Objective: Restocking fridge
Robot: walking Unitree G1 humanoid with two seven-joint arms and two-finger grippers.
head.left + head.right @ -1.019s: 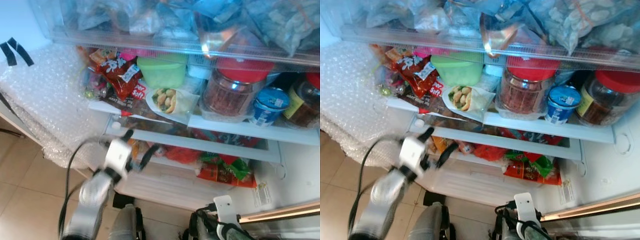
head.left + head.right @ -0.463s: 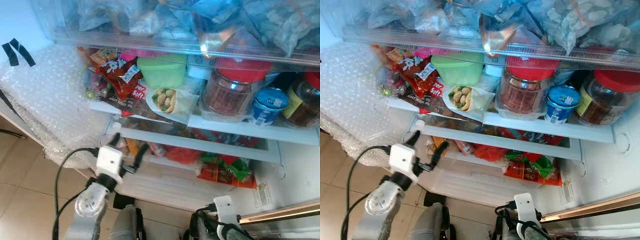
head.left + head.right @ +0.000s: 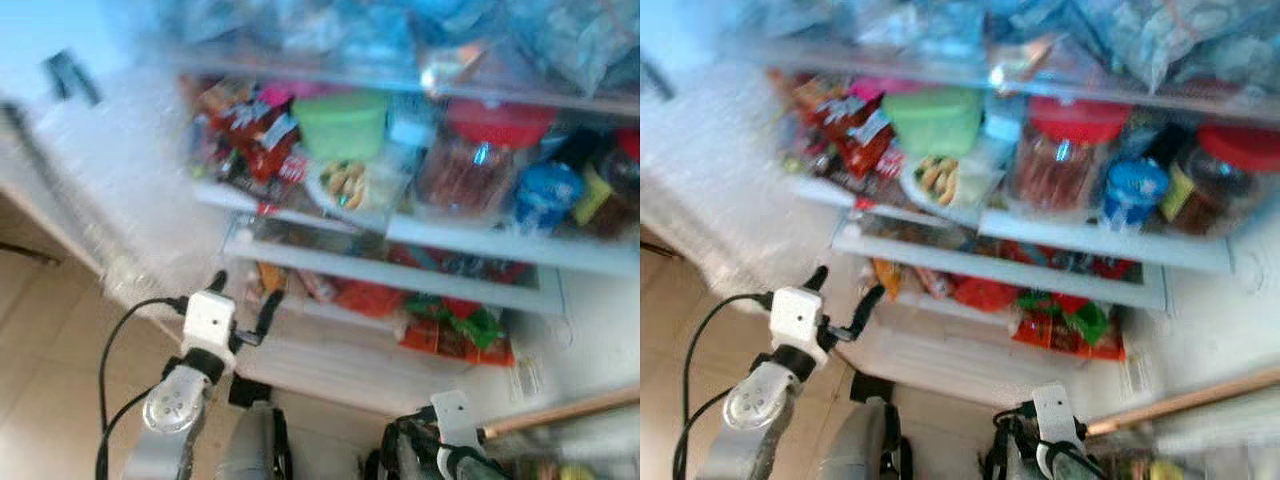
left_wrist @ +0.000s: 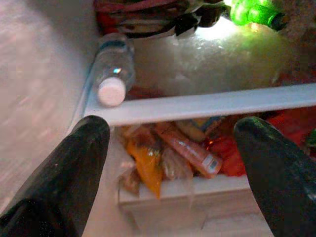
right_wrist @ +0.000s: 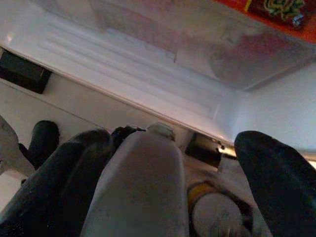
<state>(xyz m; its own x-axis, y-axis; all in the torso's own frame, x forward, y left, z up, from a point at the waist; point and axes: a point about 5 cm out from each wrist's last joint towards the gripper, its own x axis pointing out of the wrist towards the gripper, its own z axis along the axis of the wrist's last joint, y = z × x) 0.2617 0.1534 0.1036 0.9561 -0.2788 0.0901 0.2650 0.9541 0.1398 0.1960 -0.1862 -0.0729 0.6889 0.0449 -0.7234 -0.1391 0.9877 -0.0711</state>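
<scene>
Left pincer [image 3: 243, 302] spread wide, empty, w/ drawer [image 4: 163, 195] ahead: orange packets [image 4: 148, 165]. Right pincer [image 5: 163, 163] spread, empty.

Left tool [image 3: 242, 296] drawn back from the drawer front, height unchanged, fingers spread as before

Your left hand [image 3: 240, 303] hung low before the fridge, fingers spread, just short of the drawer [image 4: 163, 195] edge. Beyond it a shelf rail [image 4: 207, 104] crossed; snack packets [image 4: 185, 148] lay under that rail, directly ahead of the hand. A bottle [image 4: 112, 69] lay on the shelf above and to its left. Jars [image 3: 470, 160] and a tub [image 3: 342, 125] stood higher, right of it.
</scene>
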